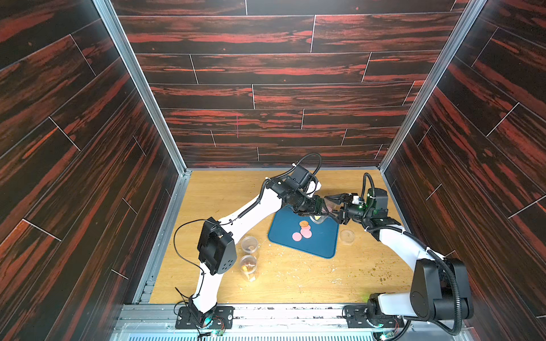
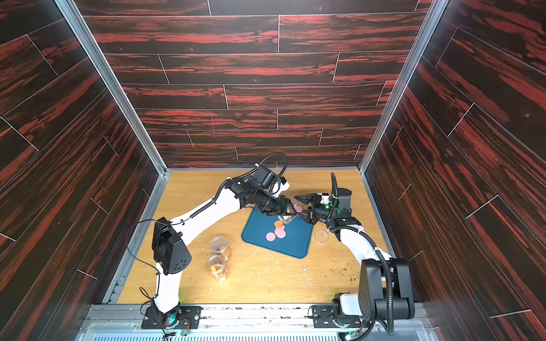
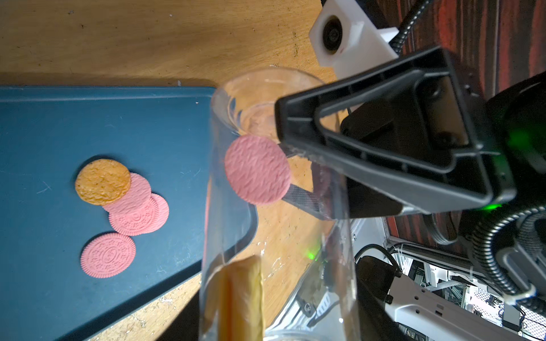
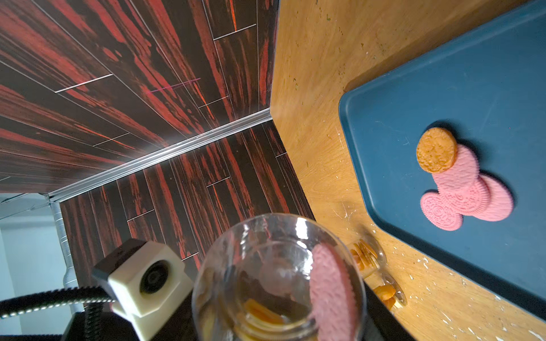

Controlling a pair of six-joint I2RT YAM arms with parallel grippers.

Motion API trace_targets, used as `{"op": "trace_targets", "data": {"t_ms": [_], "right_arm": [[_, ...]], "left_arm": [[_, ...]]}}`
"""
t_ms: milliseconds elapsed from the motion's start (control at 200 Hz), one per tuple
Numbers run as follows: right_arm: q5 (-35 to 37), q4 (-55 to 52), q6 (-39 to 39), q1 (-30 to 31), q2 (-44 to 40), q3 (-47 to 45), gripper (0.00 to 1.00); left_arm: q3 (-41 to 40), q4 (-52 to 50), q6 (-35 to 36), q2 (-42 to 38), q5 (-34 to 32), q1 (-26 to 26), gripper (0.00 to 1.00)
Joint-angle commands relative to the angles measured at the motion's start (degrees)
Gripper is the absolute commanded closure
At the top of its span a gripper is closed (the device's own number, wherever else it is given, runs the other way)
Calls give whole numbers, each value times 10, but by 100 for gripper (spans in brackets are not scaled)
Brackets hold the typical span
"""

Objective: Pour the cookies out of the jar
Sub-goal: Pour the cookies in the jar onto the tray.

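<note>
The clear jar (image 1: pixel 328 206) hangs tilted over the blue tray (image 1: pixel 313 248), held from both ends. My left gripper (image 1: pixel 322 208) is closed round the end holding yellow cookies (image 3: pixel 239 295). My right gripper (image 1: pixel 335 206) is shut on the other end; one of its fingers (image 3: pixel 384 141) presses the glass. A pink cookie (image 3: pixel 257 169) leans on the jar's inner wall. On the tray lie a tan round cookie (image 3: pixel 102 181) and several pink discs (image 3: pixel 107 255). My left gripper's own fingertips are hidden in the left wrist view.
Two more clear jars (image 1: pixel 249 245) (image 1: pixel 248 267) with biscuits stand left of the tray near my left arm. A clear lid (image 1: pixel 347 236) lies right of the tray. Crumbs are scattered over the wooden table (image 1: pixel 295 280). Dark walls enclose three sides.
</note>
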Motion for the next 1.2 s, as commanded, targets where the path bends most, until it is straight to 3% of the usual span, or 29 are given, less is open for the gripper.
{"op": "trace_targets", "data": {"t_ms": [0, 115, 225, 401, 561, 711, 882, 1012, 1192], "right_arm": [[-31, 0, -14, 5, -15, -6, 37], [-32, 10, -13, 5, -14, -12, 40], [-13, -12, -52, 6, -19, -9, 46], [37, -50, -144, 4, -21, -8, 48], [233, -154, -376, 32, -72, 10, 48], [425, -134, -526, 109, -122, -11, 48], [570, -74, -670, 229, -126, -35, 47], [658, -48, -743, 306, -138, -28, 47], [669, -45, -767, 311, -133, -11, 46]], "left_arm": [[-9, -8, 10, -6, -14, 2, 43], [-16, -6, 6, -7, -14, 2, 41], [-24, -14, 8, -19, -21, 2, 22], [-64, -15, 9, -53, -58, 8, 12], [-142, 13, 2, -124, -82, 41, 10], [-235, 71, -26, -207, -102, 83, 10], [-290, 89, -29, -258, -138, 99, 10], [-299, 89, -31, -263, -142, 102, 9], [-309, 115, -40, -258, -134, 102, 10]]}}
